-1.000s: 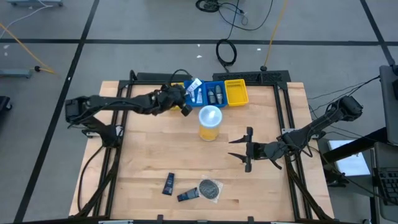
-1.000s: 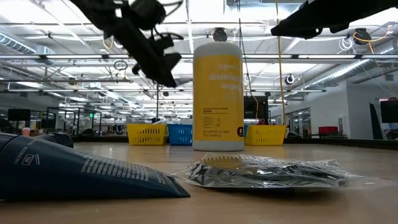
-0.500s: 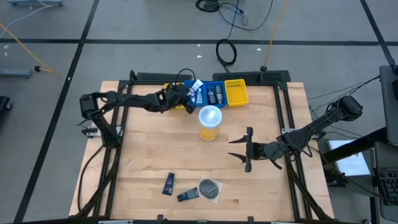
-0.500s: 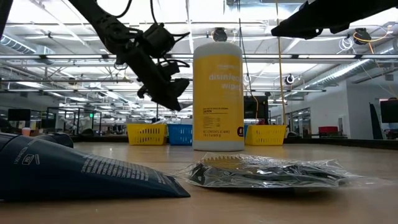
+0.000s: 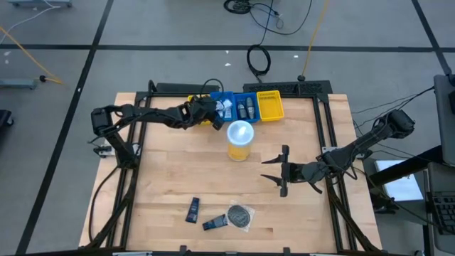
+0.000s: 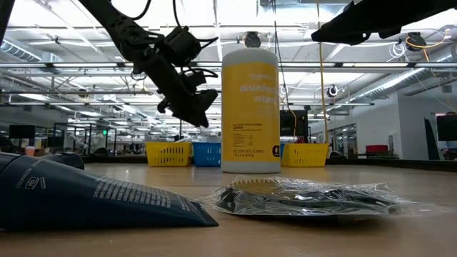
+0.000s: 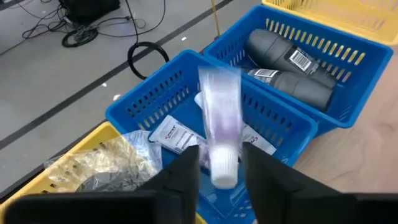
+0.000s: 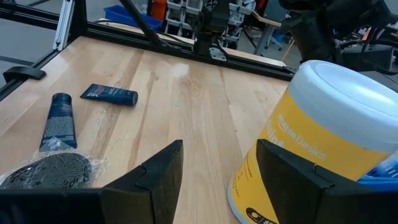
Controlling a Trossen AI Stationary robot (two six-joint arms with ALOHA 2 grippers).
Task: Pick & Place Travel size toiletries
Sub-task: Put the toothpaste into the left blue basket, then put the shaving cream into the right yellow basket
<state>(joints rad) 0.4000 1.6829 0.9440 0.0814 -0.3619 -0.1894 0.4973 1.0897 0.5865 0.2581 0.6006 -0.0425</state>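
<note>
1. The left gripper (image 5: 213,114) hangs over the nearer blue slotted plastic bin (image 7: 155,106) at the counter's far edge; its fingers (image 7: 186,171) stand apart, and the small white tube (image 7: 219,134), blurred, sits between them above the bin. Whether they grip it I cannot tell.
2. That bin holds white tubes (image 7: 171,134); the next blue bin (image 7: 348,62) holds 2 dark grey mini bottles (image 7: 292,84). Yellow bins (image 5: 269,105) flank them.
3. The tall yellow canister with a pale lid (image 5: 239,140) stands on the wooden counter (image 5: 163,171) just beside the left gripper.
4. The right gripper (image 5: 274,170) waits mid-counter, fingers (image 8: 155,171) parted and empty.
5. Near the front edge lie two dark navy tubes and a round dark grey packet in clear wrap (image 5: 240,215).
6. In the low view the canister hides the bins' middle.
</note>
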